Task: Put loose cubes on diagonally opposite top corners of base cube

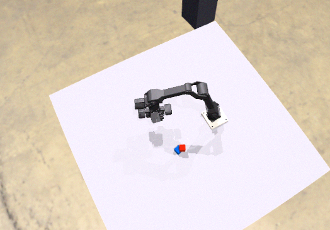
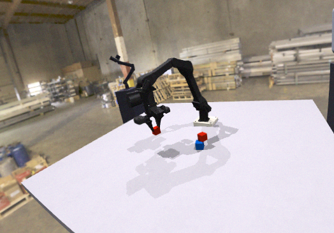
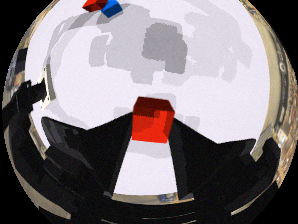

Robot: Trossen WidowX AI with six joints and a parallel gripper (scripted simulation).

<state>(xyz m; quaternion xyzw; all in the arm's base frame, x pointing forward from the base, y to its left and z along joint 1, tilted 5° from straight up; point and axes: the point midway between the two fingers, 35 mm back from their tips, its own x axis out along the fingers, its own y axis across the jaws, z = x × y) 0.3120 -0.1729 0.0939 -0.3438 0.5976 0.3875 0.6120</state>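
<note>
Black gripper w/ 2nd red cube pinched, prob. transfer step; next: carry over blue base cube, opp. corner.
</note>
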